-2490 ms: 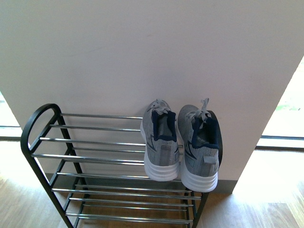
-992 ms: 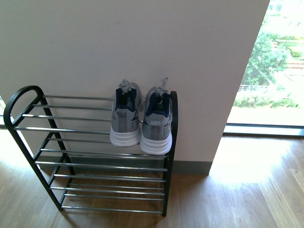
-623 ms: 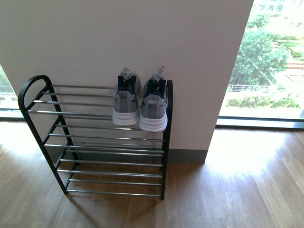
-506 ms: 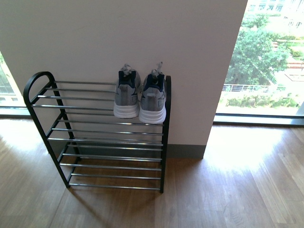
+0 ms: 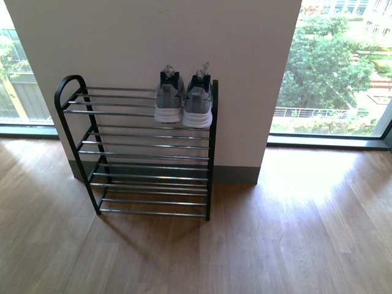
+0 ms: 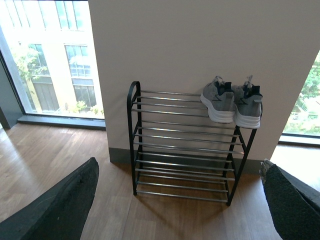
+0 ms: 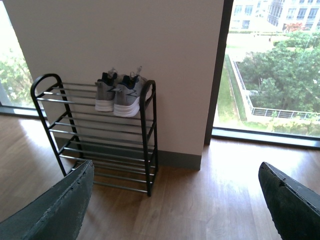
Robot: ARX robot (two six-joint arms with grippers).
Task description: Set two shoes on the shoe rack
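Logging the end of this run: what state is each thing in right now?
Two shoes: upright, side by side on the rack's top tier, heels facing out.
Shoe rack: standing upright against the wall.
Left gripper: open, holding nothing.
Right gripper: open, holding nothing.

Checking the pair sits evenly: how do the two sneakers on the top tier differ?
The left sneaker sits nearer the middle of the shoe rack; the right sneaker sits beside its black end upright. The right sneaker's heel juts slightly further forward than the left sneaker's. Both rest on the top tier, heels outward, side by side.
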